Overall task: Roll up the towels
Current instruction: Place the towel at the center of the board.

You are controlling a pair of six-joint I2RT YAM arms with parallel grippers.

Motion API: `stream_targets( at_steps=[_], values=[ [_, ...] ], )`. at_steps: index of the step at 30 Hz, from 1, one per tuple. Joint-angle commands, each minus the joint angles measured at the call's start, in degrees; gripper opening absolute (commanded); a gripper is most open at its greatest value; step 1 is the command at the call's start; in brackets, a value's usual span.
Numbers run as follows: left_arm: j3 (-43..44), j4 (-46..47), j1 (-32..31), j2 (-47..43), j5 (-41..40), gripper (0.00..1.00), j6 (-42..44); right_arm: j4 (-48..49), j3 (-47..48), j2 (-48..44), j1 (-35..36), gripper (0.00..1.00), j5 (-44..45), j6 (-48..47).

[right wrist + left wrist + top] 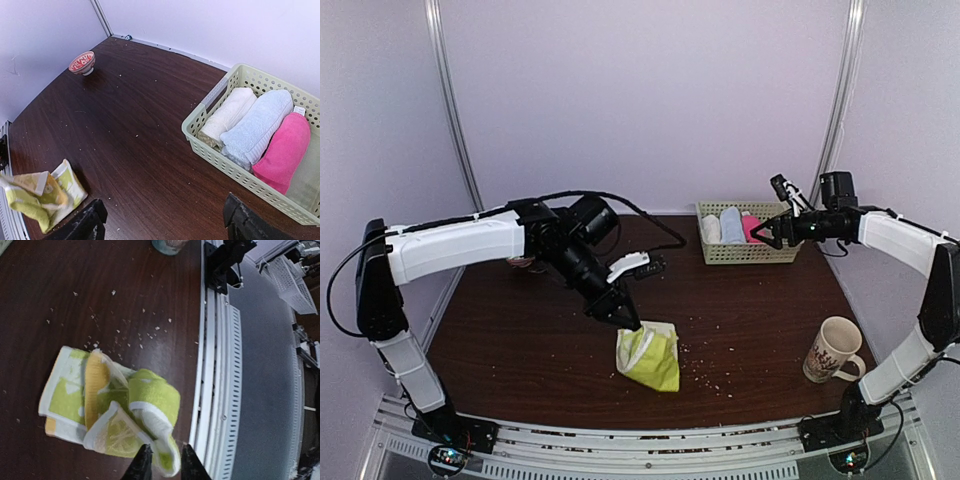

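The top view alone takes in both arms, along with a cream patterned mug (832, 350) standing near the near right corner of the tabletop (520, 330). Only the right wrist view shows the whole of a small red-and-white bowl (82, 62) near the far left corner, which the left arm partly hides from above. That view also looks into the pale green lattice basket (210, 115) at the far right corner. It holds 3 rolls side by side: a white cloth (227, 115), a light-blue cloth (257, 127) and the hot-pink towel (282, 152), all of nubby terry.

The left wrist view gives the closest look at the yellow-green towel (115, 410). It is a crumpled, loosely folded heap with cream borders, lime patches, a lemon-slice print and an orange-yellow fold. It sits close to the near edge, about midway along it, with pale crumbs scattered over the dark wood-grain surface around it. From above, this towel (650, 357) is drawn up to a peak while its lower part rests on the tabletop.

The left claw (162, 465) pinches a cream-edged corner of it between 2 nearly closed black fingers. The right claw (162, 225) is spread wide and holds nothing. It hangs in the air just before the basket (750, 250).
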Motion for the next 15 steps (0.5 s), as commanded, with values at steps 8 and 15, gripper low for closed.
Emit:
stream_targets(
  at_steps=[8,15],
  values=[
    [-3.7,1.9,3.0,-3.9,-11.3,0.36,-0.1,-16.6,4.4,2.4,10.9,0.59,4.1,-16.9],
    [-13.7,12.9,10.0,-2.1,-4.8,0.37,-2.9,-18.2,1.1,7.5,22.2,0.55,9.5,-17.7]
  ],
)
